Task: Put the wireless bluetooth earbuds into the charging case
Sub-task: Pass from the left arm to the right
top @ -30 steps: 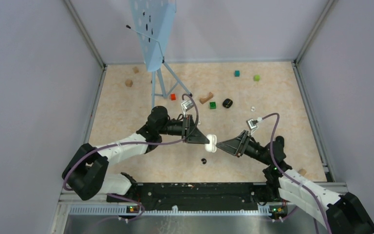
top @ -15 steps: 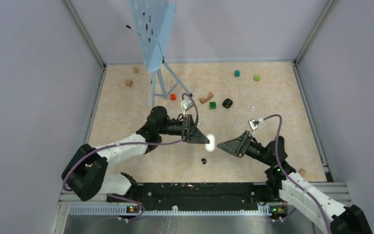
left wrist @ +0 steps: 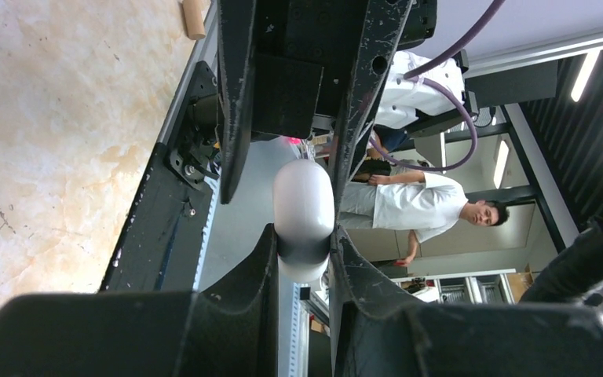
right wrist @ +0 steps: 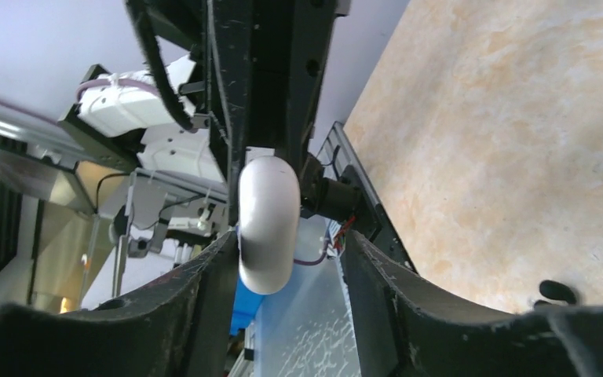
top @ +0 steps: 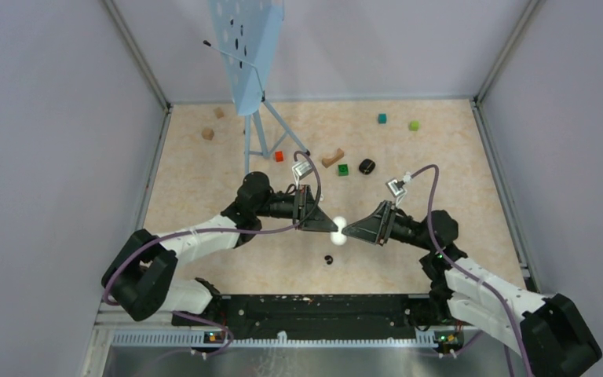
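Change against the overhead view half a second earlier: the right claw (top: 347,230) is brought forward again out of a short retreat, and its tips are now set right up to the charging case (top: 339,228) from the right. The left claw (top: 333,228) is unmoved. The case is kept at the same spot, lifted above the table (top: 204,181), between the two claws.

Claw states:
- The left claw is clamped on one end of the case. In the left wrist view both of its fingers are pressed to the case's sides.
- The right claw is spread apart and set astride the free end. In the right wrist view one finger (right wrist: 208,298) is seen at or very near the case, and a clear gap is left at the other. No grip by the right claw is judged yet.

Meaning for the task: a two-handed step on the case is being set up, probably opening the lid. No earbud is held. One black earbud (top: 329,259) is seen on the table just in front of the claws, well apart from the case.

Case appearance: white, glossy and smooth, pill-shaped with rounded ends. No raised lid or socket is shown, so the case is judged shut. A lid seam cannot be made out.
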Controlling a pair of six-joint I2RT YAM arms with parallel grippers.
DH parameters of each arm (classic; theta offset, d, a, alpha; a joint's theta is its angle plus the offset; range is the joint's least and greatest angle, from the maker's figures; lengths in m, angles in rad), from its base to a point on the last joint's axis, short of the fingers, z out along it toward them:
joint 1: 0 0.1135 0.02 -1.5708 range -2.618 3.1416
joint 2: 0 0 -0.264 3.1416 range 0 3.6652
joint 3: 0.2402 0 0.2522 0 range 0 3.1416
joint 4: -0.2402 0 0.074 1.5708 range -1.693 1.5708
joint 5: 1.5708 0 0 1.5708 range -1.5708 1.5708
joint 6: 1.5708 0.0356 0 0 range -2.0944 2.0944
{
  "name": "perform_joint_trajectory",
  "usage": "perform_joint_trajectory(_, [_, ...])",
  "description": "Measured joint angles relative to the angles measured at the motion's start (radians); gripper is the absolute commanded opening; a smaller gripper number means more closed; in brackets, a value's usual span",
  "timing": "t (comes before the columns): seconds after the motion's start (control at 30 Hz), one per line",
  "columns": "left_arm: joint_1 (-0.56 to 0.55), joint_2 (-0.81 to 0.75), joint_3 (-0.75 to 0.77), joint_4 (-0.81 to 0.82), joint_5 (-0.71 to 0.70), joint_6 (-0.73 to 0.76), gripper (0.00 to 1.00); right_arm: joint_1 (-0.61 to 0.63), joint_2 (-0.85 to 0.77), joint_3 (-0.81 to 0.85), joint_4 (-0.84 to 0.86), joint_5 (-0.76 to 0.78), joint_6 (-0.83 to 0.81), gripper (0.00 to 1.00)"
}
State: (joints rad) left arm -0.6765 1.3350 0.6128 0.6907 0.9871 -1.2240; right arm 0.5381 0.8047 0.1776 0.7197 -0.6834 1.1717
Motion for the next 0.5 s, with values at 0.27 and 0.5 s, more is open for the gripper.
perform_joint_trajectory(0.27, [0.0, 0.0, -0.002, 0.016, 0.005, -0.009, 0.01, 0.0, 0.095, -0.025, 0.282, -0.05, 0.108, 0.37])
perform_joint_trajectory(0.5, [-0.006, 0.0, -0.002, 0.056, 0.025, -0.024, 0.02, -0.004, 0.181, -0.074, 0.493, -0.064, 0.222, 0.32])
